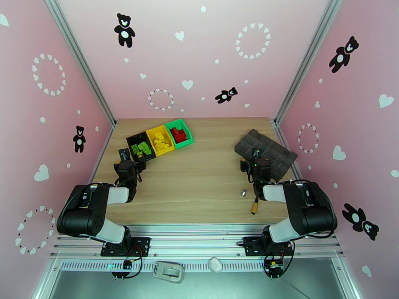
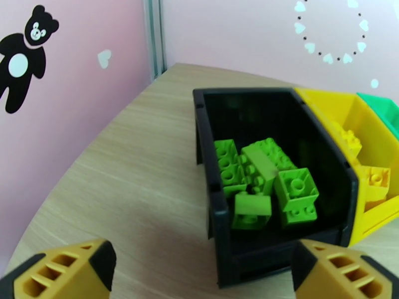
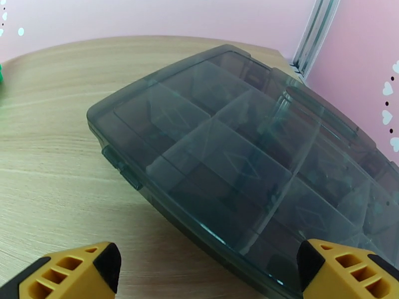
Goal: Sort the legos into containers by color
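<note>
Left fingers (image 2: pixel 55 270) spread before black bin (image 2: pixel 212 170) of green legos (image 2: pixel 297 188); right fingers (image 3: pixel 75 270) spread before grey tray (image 3: pixel 224 145)

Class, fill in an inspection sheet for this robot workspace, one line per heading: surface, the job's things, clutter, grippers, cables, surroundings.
Surface: wooden table, flat and dry-looking.
Job's things: green legos in the black bin; yellow legos in the yellow bin; red legos in the green bin.
Clutter: dark compartment tray; brass-tipped tool; small silver piece.
Grippers: left gripper open and empty, facing the black bin; right gripper open and empty, facing the tray.
Cables: thin wires at the arm bases.
Surroundings: pink walls with bear and heart stickers.
</note>
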Motion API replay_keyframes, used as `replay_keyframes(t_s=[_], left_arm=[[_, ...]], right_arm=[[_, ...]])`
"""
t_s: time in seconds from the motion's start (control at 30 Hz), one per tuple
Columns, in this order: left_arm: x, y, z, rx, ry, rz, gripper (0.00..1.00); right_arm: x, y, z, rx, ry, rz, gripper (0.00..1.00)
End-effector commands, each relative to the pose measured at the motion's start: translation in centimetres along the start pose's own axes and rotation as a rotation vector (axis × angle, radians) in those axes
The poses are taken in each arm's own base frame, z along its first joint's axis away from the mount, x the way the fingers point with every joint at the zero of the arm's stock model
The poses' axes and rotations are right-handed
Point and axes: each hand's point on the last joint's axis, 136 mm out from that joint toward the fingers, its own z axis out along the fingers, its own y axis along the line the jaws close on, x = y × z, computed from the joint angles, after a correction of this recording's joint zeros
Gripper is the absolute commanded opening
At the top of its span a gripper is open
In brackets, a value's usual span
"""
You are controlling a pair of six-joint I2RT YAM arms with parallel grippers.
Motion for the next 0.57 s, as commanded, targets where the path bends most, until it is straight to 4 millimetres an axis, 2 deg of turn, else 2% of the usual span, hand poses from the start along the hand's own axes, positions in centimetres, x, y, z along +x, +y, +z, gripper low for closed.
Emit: replay_keyframes(t_s=[0.0, 0.23, 0.37, 0.53], left_arm=[[-0.8, -0.7, -0.1, 0.036, -0.04, 0.003, 0.98], [-0.9, -0.7, -0.1, 0.036, -0.041, 0.003, 0.98], [-0.8, -0.7, -0.1, 0.036, -0.04, 0.003, 0.98], [-0.9, -0.7, -0.1, 0.037, -0.041, 0.005, 0.98]], right_arm=[[-1.2, 0.1, 0.1, -0.01, -0.04, 0.012, 0.99], [-1.2, 0.1, 0.2, -0.01, -0.041, 0.01, 0.99], [-1.1, 1.3, 1.0, -0.129, -0.007, 0.004, 0.99], [-1.3, 1.5, 0.5, -0.149, -0.031, 0.0, 0.99]])
